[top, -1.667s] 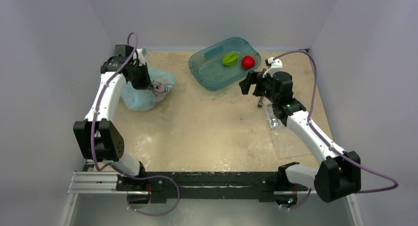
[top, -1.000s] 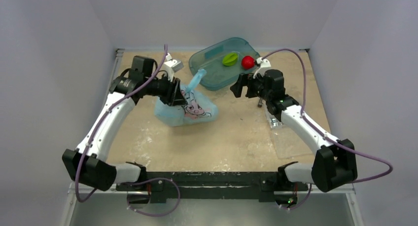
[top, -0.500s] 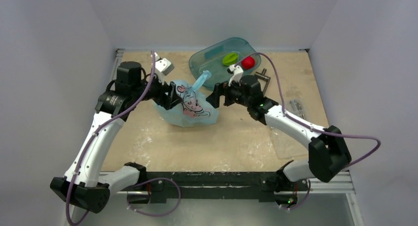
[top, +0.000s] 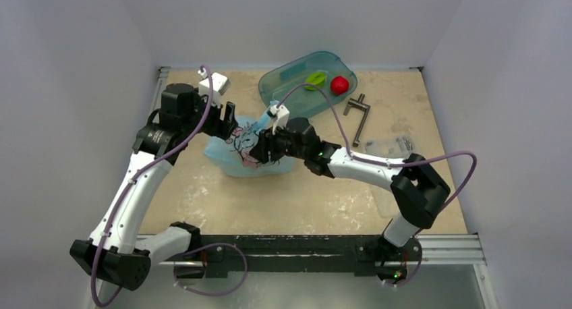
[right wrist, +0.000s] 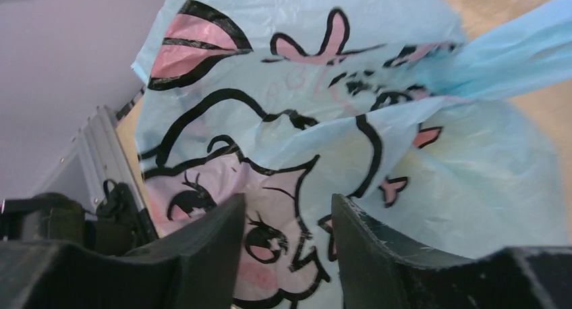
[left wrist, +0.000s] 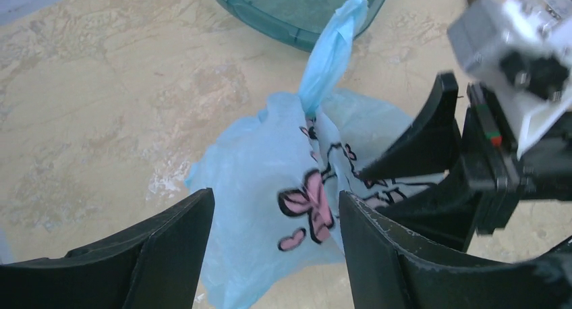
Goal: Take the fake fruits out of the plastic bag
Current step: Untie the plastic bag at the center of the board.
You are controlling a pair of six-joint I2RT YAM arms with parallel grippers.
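Observation:
The plastic bag (top: 233, 164) is light blue with a cartoon girl print and sits left of the table's middle, its twisted handle (left wrist: 334, 46) sticking up. The fake fruits are in plain view; the bag's film shows nothing of its inside. My left gripper (top: 228, 125) hangs open just over the bag's far left side, and in the left wrist view the bag (left wrist: 256, 187) lies beyond the spread fingers (left wrist: 168, 248). My right gripper (top: 262, 149) presses in from the right. Its jaws stand partly open around the printed face (right wrist: 283, 187), with a gap between the fingers (right wrist: 378, 255).
A teal bin (top: 290, 96) stands at the back with a green ridged fruit (top: 314, 80) and a red round fruit (top: 339, 85) in it. A metal tool (top: 357, 113) and a clear packet of small parts (top: 394, 147) lie right of the bag.
The left gripper carried the bag from the far left toward the middle, then opened and let go. The right arm swung left onto the bag and its jaws narrowed.

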